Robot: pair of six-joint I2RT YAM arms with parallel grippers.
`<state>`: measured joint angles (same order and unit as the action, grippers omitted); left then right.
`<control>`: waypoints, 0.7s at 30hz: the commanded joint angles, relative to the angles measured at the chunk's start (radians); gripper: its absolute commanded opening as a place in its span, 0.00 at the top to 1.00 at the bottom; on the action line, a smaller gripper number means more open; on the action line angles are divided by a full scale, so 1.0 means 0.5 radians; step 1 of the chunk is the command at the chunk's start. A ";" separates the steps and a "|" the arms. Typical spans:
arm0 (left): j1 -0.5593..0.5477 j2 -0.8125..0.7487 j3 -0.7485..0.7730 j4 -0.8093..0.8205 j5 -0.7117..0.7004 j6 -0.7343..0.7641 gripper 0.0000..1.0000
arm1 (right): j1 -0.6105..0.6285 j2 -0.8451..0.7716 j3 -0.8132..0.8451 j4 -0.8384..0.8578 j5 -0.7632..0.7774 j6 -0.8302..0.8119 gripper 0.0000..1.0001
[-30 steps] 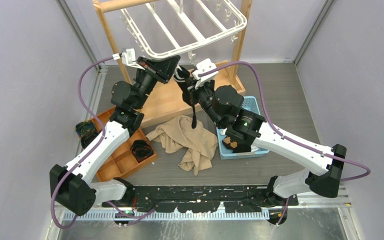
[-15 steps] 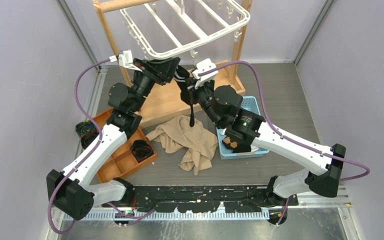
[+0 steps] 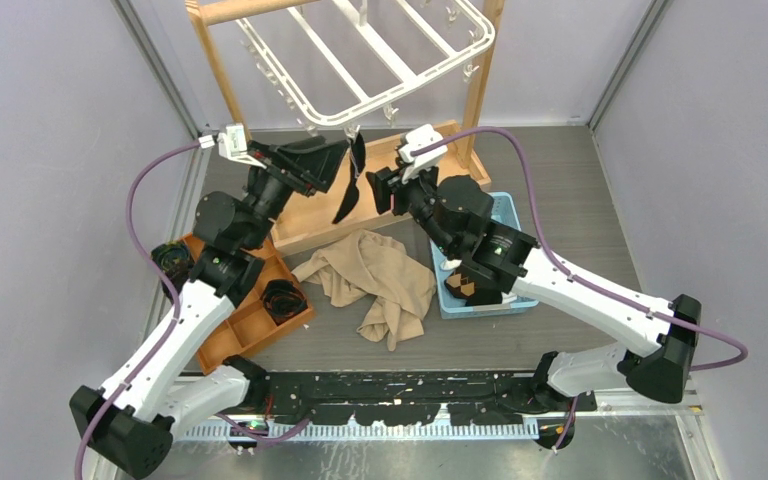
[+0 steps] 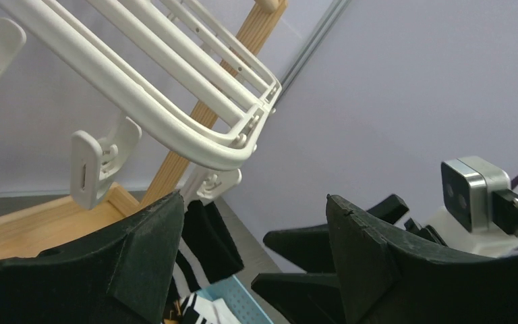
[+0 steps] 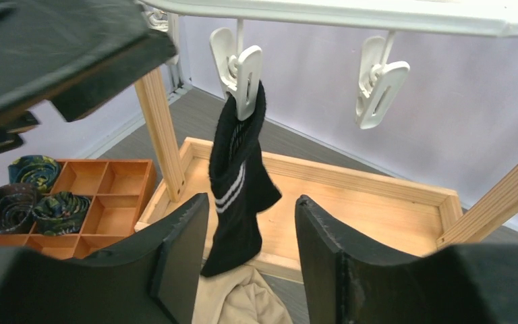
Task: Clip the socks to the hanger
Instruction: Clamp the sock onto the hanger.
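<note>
A black sock with white stripes (image 5: 239,182) hangs by its cuff from a white clip (image 5: 243,67) on the near rim of the white hanger (image 3: 360,60). It hangs free, with neither gripper touching it. My left gripper (image 3: 340,166) is open just left of the sock (image 3: 350,190). My right gripper (image 3: 376,192) is open just right of it. In the left wrist view the sock (image 4: 209,233) shows beyond my open left gripper (image 4: 249,229). The right wrist view looks at the sock through my open right gripper (image 5: 251,233). More socks (image 3: 465,288) lie in the blue basket (image 3: 505,215).
The hanger (image 4: 175,88) hangs from a light wooden stand (image 3: 480,90) with a tray base (image 5: 378,216). A beige cloth (image 3: 380,285) lies in front of it. At the left, an orange divided box (image 3: 240,315) holds rolled ties.
Both grippers have opened and drawn back from the clip. The black sock now hangs from the clip alone. The left arm has swung to the left.
</note>
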<state>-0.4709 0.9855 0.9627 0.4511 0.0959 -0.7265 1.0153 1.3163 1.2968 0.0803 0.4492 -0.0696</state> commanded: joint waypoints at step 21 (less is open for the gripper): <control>0.006 -0.646 -0.375 -1.027 0.159 0.350 0.01 | -0.881 -0.570 -0.702 -0.210 -0.377 0.939 0.13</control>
<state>-0.4709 0.6735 0.8078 -0.0338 0.1661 -0.5793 0.5892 1.0637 0.9806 0.0460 0.2276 0.3088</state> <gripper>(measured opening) 0.982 0.869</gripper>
